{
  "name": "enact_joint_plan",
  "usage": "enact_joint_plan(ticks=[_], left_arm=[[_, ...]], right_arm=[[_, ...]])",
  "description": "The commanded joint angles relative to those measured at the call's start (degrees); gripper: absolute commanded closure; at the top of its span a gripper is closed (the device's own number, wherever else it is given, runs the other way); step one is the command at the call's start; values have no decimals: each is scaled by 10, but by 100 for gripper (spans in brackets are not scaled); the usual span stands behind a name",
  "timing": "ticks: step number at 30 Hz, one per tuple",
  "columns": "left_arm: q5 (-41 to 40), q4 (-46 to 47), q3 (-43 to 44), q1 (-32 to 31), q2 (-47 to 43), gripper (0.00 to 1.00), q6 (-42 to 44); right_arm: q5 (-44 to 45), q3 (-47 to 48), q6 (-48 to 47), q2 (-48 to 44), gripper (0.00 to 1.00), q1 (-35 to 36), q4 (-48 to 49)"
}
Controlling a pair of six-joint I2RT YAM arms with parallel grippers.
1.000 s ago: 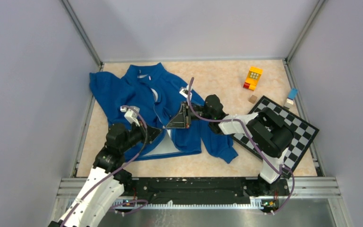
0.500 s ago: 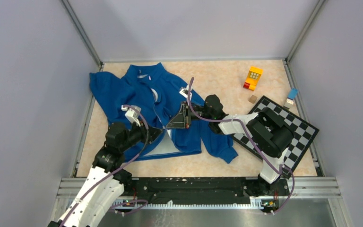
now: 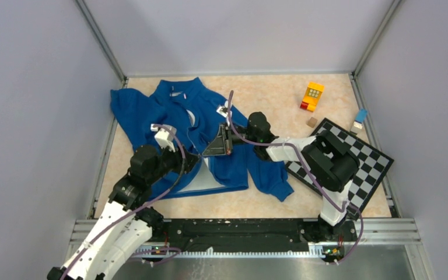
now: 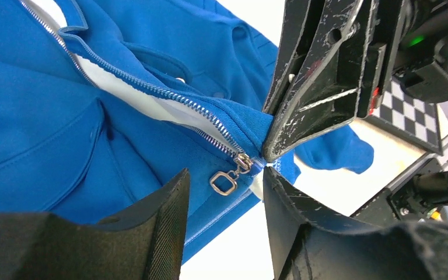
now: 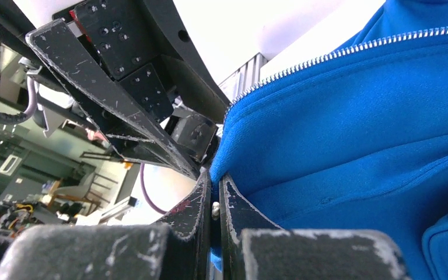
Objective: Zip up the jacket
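The royal-blue jacket (image 3: 175,114) lies spread on the table, front open, pale lining showing near its hem. My right gripper (image 3: 206,154) is shut on the jacket's front edge at the bottom of the zipper (image 5: 214,175). In the left wrist view its fingertips (image 4: 271,149) pinch the blue fabric just right of the silver zipper slider (image 4: 242,163). The square pull ring (image 4: 224,182) hangs free. My left gripper (image 3: 193,161) is open, its jaws either side of the pull ring (image 4: 224,175), not touching it. The zipper teeth (image 4: 146,87) run apart above the slider.
A black-and-white checkerboard (image 3: 364,160) lies at the right under the right arm. A yellow toy block (image 3: 312,95), a small brown cube (image 3: 311,122) and a blue-and-white block (image 3: 359,119) sit at the back right. Grey walls enclose the table.
The left gripper has risen slightly. The right gripper stays shut on the fabric and the left has opened.
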Motion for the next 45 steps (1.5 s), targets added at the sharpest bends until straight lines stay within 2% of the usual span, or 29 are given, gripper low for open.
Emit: enact_joint_plan(ticks=[1, 4, 7, 11, 18, 24, 28, 31, 35, 40, 45], left_arm=[[-5, -2, 33, -4, 21, 44, -6], [24, -3, 40, 0, 41, 44, -38], [79, 0, 40, 20, 66, 39, -67], [138, 15, 20, 69, 72, 30, -121], [160, 71, -52, 132, 16, 28, -198], [193, 121, -88, 144, -8, 37, -223], [196, 121, -109, 144, -29, 53, -213], [227, 158, -129, 144, -26, 55, -231], [238, 186, -135, 144, -24, 42, -226], [245, 200, -142, 144, -2, 34, -220], [274, 278, -164, 144, 23, 31, -254]], right_arm=[[-45, 41, 39, 27, 100, -6, 43], [-62, 45, 79, 48, 100, -10, 94], [-66, 47, 109, 61, 100, -13, 128], [-62, 44, 100, 59, 100, -14, 118], [-59, 38, 95, 59, 100, -17, 114], [-56, 29, 95, 54, 100, -23, 119], [-53, 25, 95, 52, 100, -24, 122], [-53, 24, 98, 51, 100, -23, 129], [-54, 23, 106, 50, 100, -24, 139], [-53, 21, 110, 48, 100, -24, 146], [-50, 20, 110, 48, 100, -24, 146]])
